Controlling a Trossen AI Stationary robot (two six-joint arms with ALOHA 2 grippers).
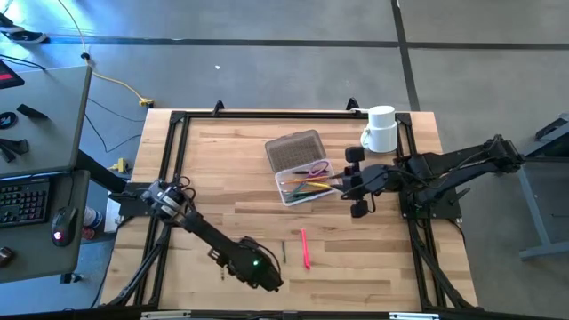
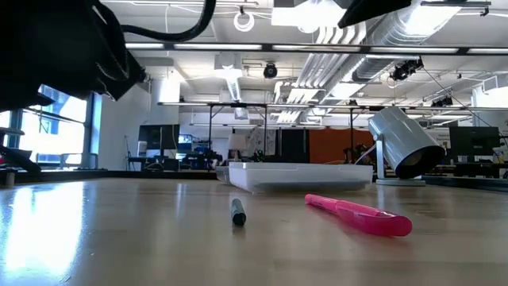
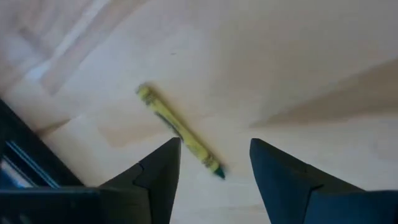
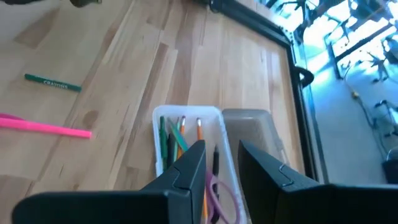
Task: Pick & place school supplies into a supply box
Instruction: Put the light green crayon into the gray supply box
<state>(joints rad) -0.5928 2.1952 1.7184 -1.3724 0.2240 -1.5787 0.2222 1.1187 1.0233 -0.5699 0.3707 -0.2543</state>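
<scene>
The supply box [image 1: 305,183] stands open at mid-table, its dotted lid [image 1: 293,149] laid back on the far side. Inside it lie several pencils and pens and the purple scissors [image 4: 217,190]. A pink pen [image 1: 305,247] and a green crayon [image 1: 284,252] lie flat on the wood nearer the front edge. My left gripper [image 3: 216,143] hangs open over the table near the front. A crayon with a green tip [image 3: 180,130] lies just ahead of its fingers, untouched. My right gripper [image 4: 222,146] is open above the box's right end, with nothing between its fingers.
A white lamp [image 1: 382,129] stands at the far right, close behind my right arm. A black frame [image 1: 178,120] runs around the tabletop. Bare wood lies between the box and the front edge, apart from the pen [image 2: 357,214] and the crayon [image 2: 237,212].
</scene>
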